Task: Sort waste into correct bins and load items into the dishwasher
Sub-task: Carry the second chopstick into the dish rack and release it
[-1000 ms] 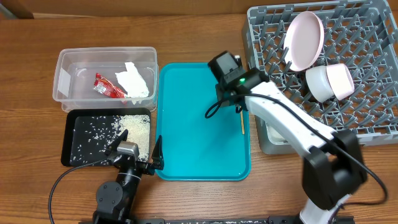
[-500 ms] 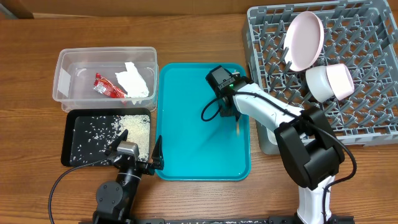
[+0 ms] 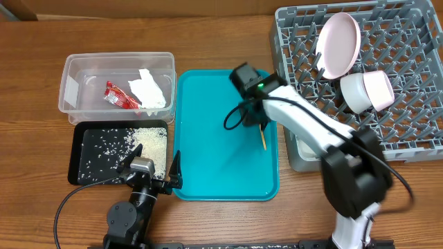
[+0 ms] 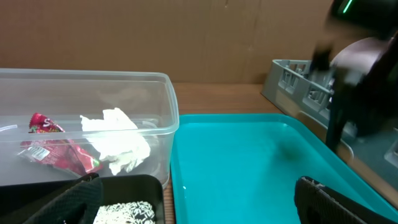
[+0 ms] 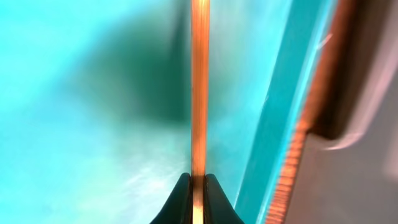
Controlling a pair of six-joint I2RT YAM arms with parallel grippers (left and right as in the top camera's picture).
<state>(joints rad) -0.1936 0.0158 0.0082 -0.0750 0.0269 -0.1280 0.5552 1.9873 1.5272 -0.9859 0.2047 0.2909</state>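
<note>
Grey plastic dish rack (image 3: 415, 104) fills the right side, with a round white-and-pink plate (image 3: 338, 43) and a small white-and-pink bowl (image 3: 365, 91) propped among its pegs. Beside it lies the teal plastic tray (image 3: 208, 152). Over its right part the right gripper (image 5: 198, 186) pinches a thin wooden chopstick (image 5: 198, 93) partway along, its jaws nearly closed on the stick. I can't tell whether the far tip touches the tray. It looks feather-light and stiff, but smooth and apt to pivot in the pinch. The left gripper (image 3: 154, 167) sits spread wide by the shallow black plastic tray (image 3: 90, 159), holding nothing.
</note>
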